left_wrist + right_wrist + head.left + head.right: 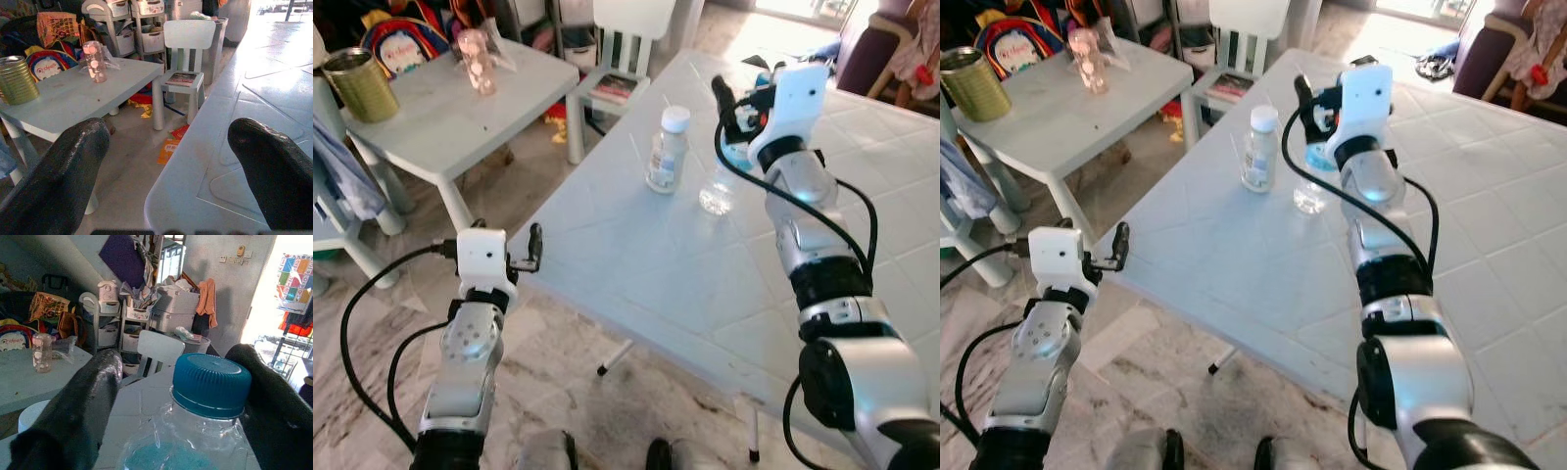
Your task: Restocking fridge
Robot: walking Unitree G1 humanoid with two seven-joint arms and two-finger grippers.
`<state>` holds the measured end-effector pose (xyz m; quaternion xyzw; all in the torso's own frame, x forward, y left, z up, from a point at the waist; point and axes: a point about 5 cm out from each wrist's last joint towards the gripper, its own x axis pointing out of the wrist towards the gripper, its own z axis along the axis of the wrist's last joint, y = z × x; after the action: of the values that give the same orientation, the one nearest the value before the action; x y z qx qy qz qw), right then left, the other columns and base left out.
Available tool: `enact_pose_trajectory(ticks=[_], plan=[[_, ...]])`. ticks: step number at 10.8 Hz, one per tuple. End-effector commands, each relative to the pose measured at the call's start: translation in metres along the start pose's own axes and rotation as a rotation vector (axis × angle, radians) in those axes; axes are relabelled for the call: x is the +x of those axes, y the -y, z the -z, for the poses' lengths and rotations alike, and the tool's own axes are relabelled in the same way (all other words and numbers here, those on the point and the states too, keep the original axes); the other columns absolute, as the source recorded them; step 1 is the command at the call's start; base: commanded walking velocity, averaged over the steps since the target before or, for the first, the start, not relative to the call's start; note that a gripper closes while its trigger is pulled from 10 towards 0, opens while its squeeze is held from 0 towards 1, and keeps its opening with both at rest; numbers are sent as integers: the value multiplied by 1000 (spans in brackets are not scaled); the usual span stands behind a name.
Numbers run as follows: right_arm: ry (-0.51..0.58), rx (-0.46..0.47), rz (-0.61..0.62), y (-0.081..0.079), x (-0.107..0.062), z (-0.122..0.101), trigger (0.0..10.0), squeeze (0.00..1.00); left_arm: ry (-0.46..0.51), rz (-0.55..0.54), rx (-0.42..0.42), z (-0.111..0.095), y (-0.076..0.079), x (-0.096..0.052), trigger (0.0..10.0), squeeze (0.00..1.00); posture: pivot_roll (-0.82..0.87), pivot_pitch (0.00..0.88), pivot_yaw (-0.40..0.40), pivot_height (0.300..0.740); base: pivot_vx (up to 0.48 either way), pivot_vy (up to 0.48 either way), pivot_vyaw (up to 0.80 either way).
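**Right fingers either side of blue-cap bottle, left idle at table edge**

Nearest, low left: left gripper (534,247) off the near-left corner of the big pale table (636,264), arm bent up from below, wrist box white. Fingers spread wide, nothing between them; left wrist view looks through the gap to table edge + floor.

Mid table: white-cap bottle (667,149), upright, label on front, just left of the right gripper. Apart from it, not touched.

Right arm stretched fwd over the table, elbow near, wrist raised at far end. Right gripper (736,117) at the blue-cap bottle (208,401). Head views give the clear base (718,196) and blue label under the wrist; cap hidden by gripper body there. Right wrist view fills that in: blue ribbed cap + clear shoulder sitting between the two black fingers (78,406), one finger each side, open wider than the cap. Contact w/ bottle: cannot tell from these angles. Bottle upright on the table.

Farther left: small white table (460,108) w/ brass-coloured tin (360,84) at its left end and small pinkish bottle (476,61) nr far edge. Beyond, white child's chair (622,59) w/ a book on the seat. Left wrist view adds storage shelves w/ bins (127,29) behind chair. Right wrist view adds orange cloth (208,301) hung over clutter at far wall.
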<state>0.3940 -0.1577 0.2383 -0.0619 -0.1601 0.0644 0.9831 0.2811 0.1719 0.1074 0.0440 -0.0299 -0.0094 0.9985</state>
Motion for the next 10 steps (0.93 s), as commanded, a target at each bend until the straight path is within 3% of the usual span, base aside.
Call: enact_pose_trajectory(ticks=[1,8,10], plan=[[-15,1,15,1,3,-1,0,0,-4,8,-1,-1,1,-2,10000,0,179,104,-31,740,0,0,0],[-99,75,73,4,5,4,0,0,-19,30,-4,1,5,-2,10000,0,178,99,-31,740,0,0,0],[-139,88,69,-1,2,6,0,0,-67,-3,-9,7,4,-3,10000,0,178,98,-35,740,0,0,0]])
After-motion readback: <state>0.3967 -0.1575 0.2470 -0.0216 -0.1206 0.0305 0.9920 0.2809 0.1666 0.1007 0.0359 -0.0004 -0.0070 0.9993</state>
